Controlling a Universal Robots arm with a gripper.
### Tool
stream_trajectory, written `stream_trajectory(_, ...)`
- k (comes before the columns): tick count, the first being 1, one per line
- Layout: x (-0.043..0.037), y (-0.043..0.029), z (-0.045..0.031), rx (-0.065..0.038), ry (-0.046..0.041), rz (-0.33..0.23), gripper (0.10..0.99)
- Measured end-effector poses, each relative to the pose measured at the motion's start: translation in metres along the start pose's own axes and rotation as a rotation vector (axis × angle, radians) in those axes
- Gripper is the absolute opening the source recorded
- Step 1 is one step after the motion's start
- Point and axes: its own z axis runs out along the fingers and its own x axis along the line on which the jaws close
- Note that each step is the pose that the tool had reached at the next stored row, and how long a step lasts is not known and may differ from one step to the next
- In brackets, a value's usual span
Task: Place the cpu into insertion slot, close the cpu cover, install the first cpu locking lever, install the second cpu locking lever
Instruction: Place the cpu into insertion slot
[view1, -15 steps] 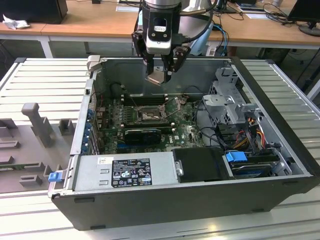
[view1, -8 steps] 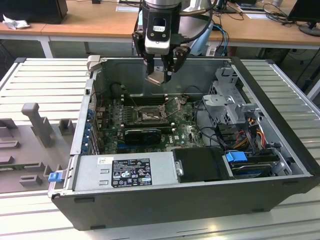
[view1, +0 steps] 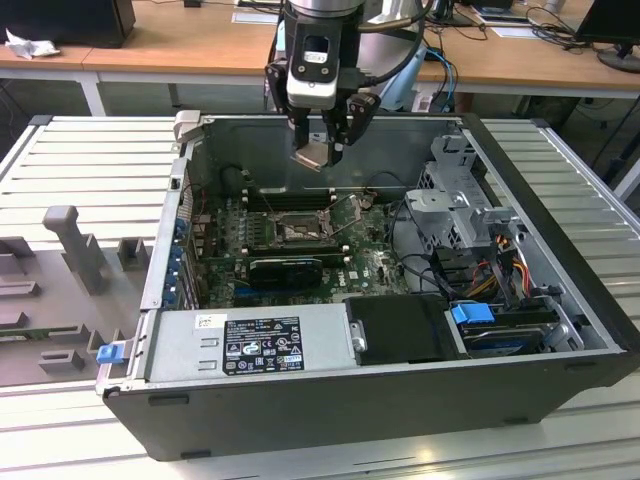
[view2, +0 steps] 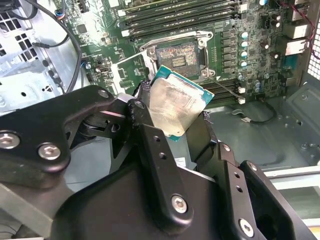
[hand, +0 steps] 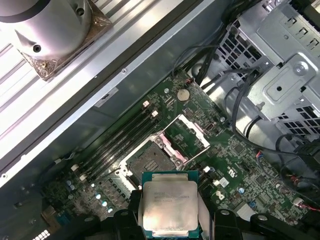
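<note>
My gripper (view1: 318, 150) hangs above the open computer case, shut on the cpu (view1: 312, 153), a flat silvery square chip held tilted by its edges. In both wrist views the cpu (view2: 175, 105) (hand: 169, 202) sits between the black fingers (view2: 145, 112), above and apart from the motherboard. The insertion slot (view2: 177, 57) (hand: 149, 160) (view1: 298, 230) lies bare below, its dark centre uncovered. The cpu cover (hand: 187, 134) (view2: 129, 74) is swung open beside the slot. A thin metal lever (view2: 227, 89) sticks out from the socket's side.
Long black memory slots (view2: 175, 12) run next to the socket. A grey power supply (view1: 250, 345) fills the case's near side. A drive cage (view1: 455, 205) and cables (view1: 500, 265) sit at the exterior view's right. Case walls (view1: 400, 135) enclose the board.
</note>
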Motion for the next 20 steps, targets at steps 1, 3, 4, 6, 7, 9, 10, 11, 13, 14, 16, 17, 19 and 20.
stream_trajectory(1, 0.0000, 0.0000, 0.0000, 0.000, -0.0003, 0.004, 0.529)
stream_trajectory(3, 0.0000, 0.0000, 0.0000, 0.000, -0.0009, 0.010, 0.529)
stream_trajectory(4, 0.0000, 0.0000, 0.0000, 0.000, -0.0011, 0.013, 0.529)
stream_trajectory(6, 0.0000, 0.0000, 0.0000, -0.001, -0.0022, 0.024, 0.529)
stream_trajectory(7, 0.0000, 0.0000, 0.0000, -0.001, -0.0024, 0.027, 0.529)
stream_trajectory(9, 0.0000, 0.0000, 0.0000, -0.001, -0.0028, 0.032, 0.529)
stream_trajectory(10, 0.0000, 0.0000, 0.0000, -0.001, -0.0031, 0.035, 0.529)
stream_trajectory(11, 0.0000, 0.0000, 0.0000, -0.001, -0.0033, 0.037, 0.529)
stream_trajectory(13, 0.0000, 0.0000, 0.0000, -0.001, -0.0037, 0.042, 0.529)
stream_trajectory(14, 0.0000, 0.0000, 0.0000, -0.001, -0.0040, 0.044, 0.529)
stream_trajectory(16, 0.0000, 0.0000, 0.0000, -0.001, -0.0048, 0.053, 0.529)
stream_trajectory(17, 0.0000, 0.0000, 0.0000, -0.001, -0.0050, 0.057, 0.529)
stream_trajectory(19, 0.0000, 0.0000, 0.0000, -0.001, -0.0056, 0.064, 0.529)
stream_trajectory(20, 0.0000, 0.0000, 0.0000, -0.001, -0.0059, 0.067, 0.529)
